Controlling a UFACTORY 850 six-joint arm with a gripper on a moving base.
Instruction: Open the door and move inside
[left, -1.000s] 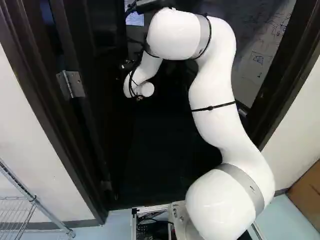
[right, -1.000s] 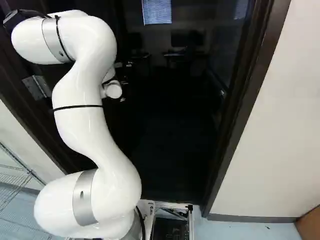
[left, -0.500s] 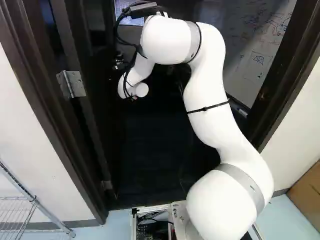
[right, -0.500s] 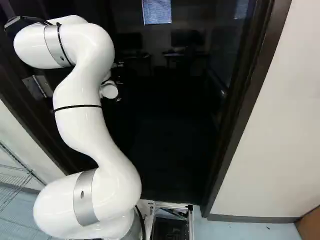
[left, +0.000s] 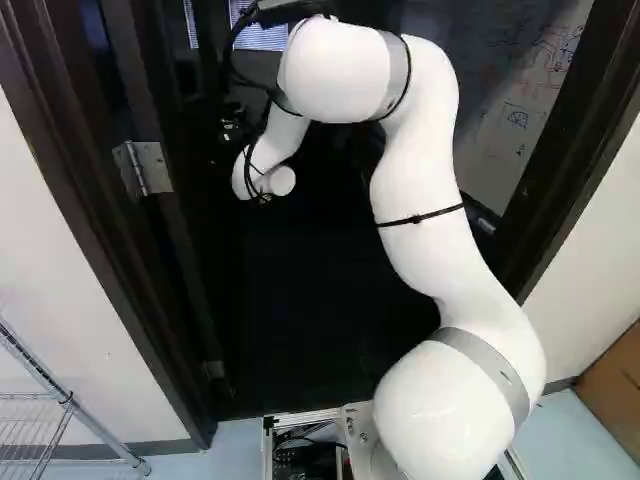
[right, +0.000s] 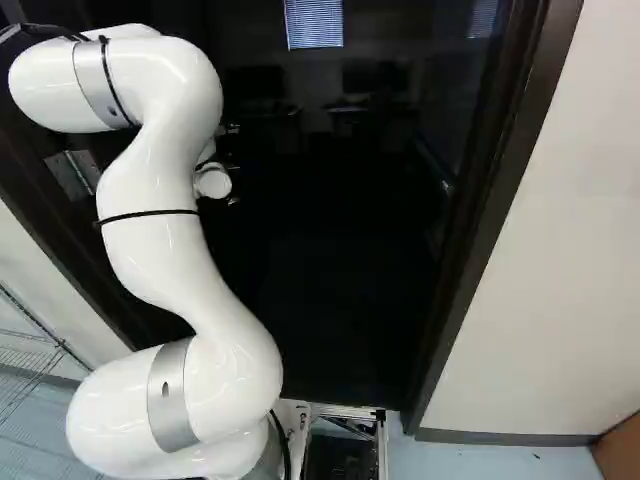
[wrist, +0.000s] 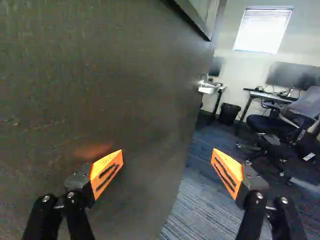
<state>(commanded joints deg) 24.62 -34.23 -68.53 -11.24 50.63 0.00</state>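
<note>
Ahead of the gripper (wrist: 167, 172), and toward the side where the hinge (left: 143, 168) is mounted, the dark door (wrist: 100, 75) is seen swung at least partway open. Past the door's free edge (wrist: 189, 134), the carpet (wrist: 195, 212) and an office chair (wrist: 272, 125) are shown.

On that edge the coming move seems to turn. Its long axis is stood upright, and in the wrist view it is framed between the two fingers: one orange pad (wrist: 106, 172) is set before the door's face, the other beyond the door's edge. The fingers are spread wide, with nothing clamped between them; whether the door is touched cannot be told. The lever handle (wrist: 207, 88) is placed beside the door's free edge, farther ahead than the pads and well apart from them, so a push on the door's face, rather than a grip, is judged to be called for.

That push is best directed against the door's face, away from the opening, so that the way inside is widened before the base is driven through. If the aim is let drift past the door's edge, contact could be lost or the edge caught between the fingers.
</note>
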